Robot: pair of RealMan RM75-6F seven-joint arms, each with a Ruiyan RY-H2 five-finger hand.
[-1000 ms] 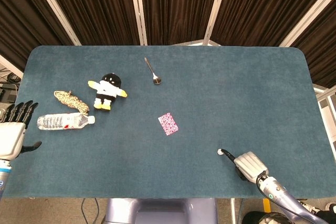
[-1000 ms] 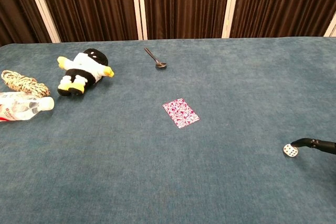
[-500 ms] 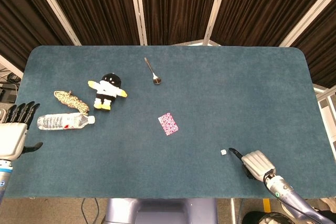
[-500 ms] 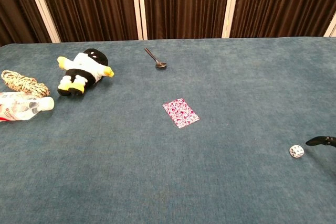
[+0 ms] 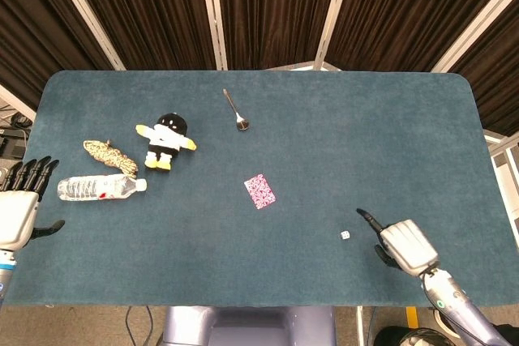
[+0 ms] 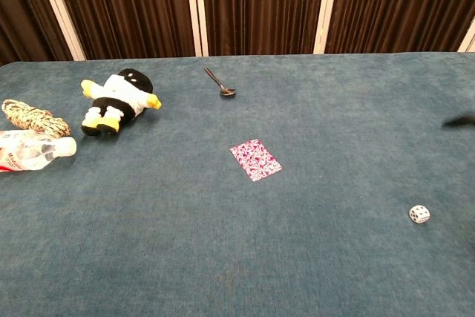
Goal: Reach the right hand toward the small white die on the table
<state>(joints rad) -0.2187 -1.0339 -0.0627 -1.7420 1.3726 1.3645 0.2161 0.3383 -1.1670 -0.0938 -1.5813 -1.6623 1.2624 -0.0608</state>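
The small white die (image 5: 345, 235) lies alone on the blue tabletop near the front right, and the chest view shows the die (image 6: 419, 214) low on the right. My right hand (image 5: 405, 247) hovers just right of it, holding nothing, with one dark fingertip (image 5: 362, 215) stretched out toward the upper left and not touching the die. In the chest view only a blurred dark fingertip (image 6: 460, 120) shows at the right edge, well above the die. My left hand (image 5: 18, 212) stays at the table's left edge, its fingers spread and empty.
A patterned pink card (image 5: 259, 190) lies mid-table. A penguin plush (image 5: 166, 141), a coiled rope (image 5: 109, 154) and a plastic bottle (image 5: 101, 187) sit at the left. A spoon (image 5: 236, 110) lies toward the back. The table's front edge (image 5: 268, 304) runs close below the die.
The right hand's fingertip touched the die a second ago and nudged it slightly right. The hand has since drawn back to the right and lifted clear. The left hand barely moved.
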